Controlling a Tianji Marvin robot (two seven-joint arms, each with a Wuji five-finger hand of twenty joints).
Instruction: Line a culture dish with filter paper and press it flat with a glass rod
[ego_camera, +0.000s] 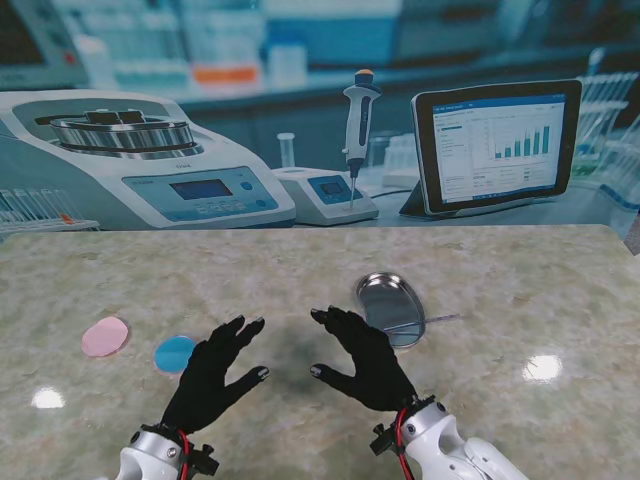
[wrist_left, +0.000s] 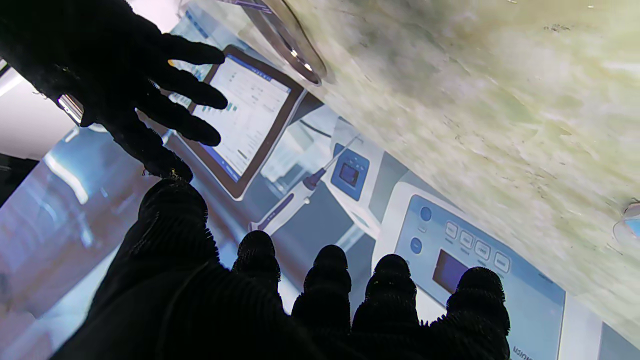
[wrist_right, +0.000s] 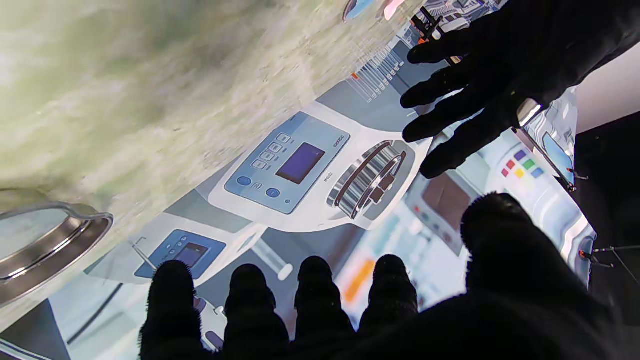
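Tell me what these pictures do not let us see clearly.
1. The glass rod: in the stand's view it is only a thin faint line across the metal tray; its ends blur into glare.
2. The blue disc: the left hand covers its right edge; paper or dish, too small to tell.
3. The tray in both wrist views: cut off by the picture edge.

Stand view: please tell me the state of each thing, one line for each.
Left hand: open, holds nothing.
Right hand: open, holds nothing.
Tray: on table, glass rod across its rim.
Pink disc: flat on table.
Blue disc: flat on table.
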